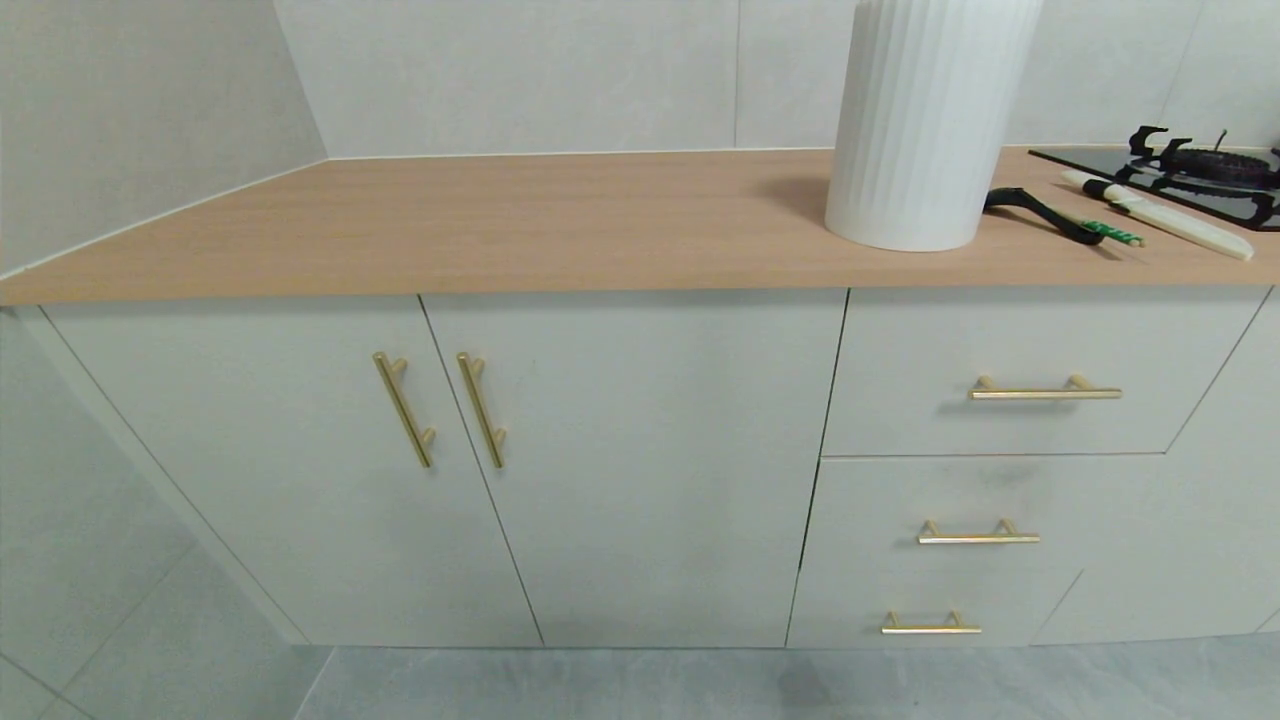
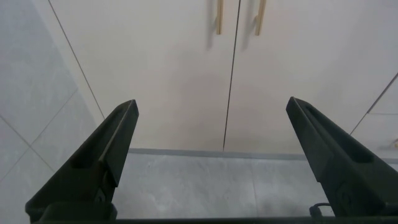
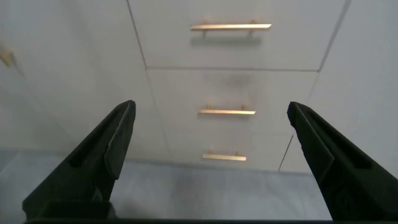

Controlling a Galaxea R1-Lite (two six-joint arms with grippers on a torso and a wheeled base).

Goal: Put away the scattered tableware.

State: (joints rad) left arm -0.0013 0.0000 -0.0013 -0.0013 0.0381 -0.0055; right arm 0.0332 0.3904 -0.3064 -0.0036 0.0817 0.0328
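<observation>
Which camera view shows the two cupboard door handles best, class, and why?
The head view: both cupboard door handles appear whole, side by side below the counter. The left wrist view catches just their lower ends at the frame's edge. The right wrist view faces the drawers instead.

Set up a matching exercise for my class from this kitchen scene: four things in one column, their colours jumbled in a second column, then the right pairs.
Things
1. ribbed container
2. top drawer handle
3. countertop
4. stove burner

Colours
A. black
B. light brown
C. white
D. gold

Pairs: 1-C, 2-D, 3-B, 4-A
</observation>
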